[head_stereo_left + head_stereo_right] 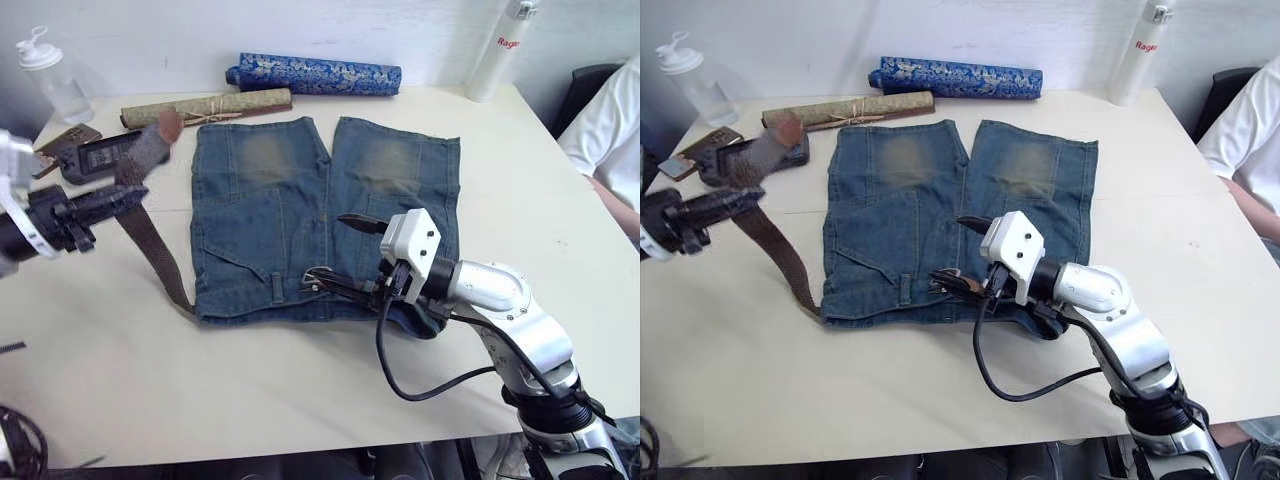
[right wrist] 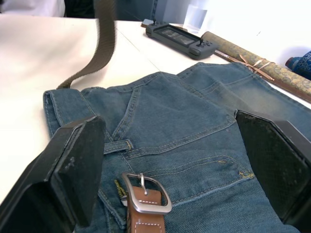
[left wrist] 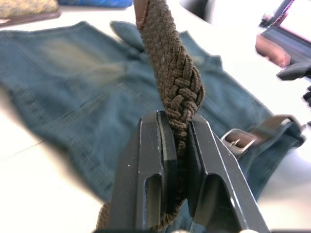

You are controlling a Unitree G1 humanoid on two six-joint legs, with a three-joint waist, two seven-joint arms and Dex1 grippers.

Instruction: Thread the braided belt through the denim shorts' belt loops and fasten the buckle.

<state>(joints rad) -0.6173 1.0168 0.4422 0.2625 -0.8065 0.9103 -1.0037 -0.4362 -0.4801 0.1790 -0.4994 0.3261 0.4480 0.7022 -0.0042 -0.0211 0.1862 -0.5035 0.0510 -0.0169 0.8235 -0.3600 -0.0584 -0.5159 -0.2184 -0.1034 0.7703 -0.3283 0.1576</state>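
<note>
The denim shorts [image 1: 320, 215] lie flat on the white table [image 1: 250, 390], waistband toward the robot, legs toward the wall. The left gripper [image 3: 176, 145] is clamped on the braided belt [image 3: 172, 73], holding it lifted off the table beyond the shorts' left edge; from there the strap runs down to the left corner of the waistband. The buckle [image 2: 146, 194] rests on the waistband near its middle, just beside a belt loop [image 2: 116, 145]. The right gripper [image 2: 170, 160] hovers over the buckle with its fingers [image 2: 80, 165] spread wide, holding nothing. A tan rolled mat [image 1: 205, 106] and a blue patterned fabric roll [image 1: 312, 75] lie beyond the shorts.
</note>
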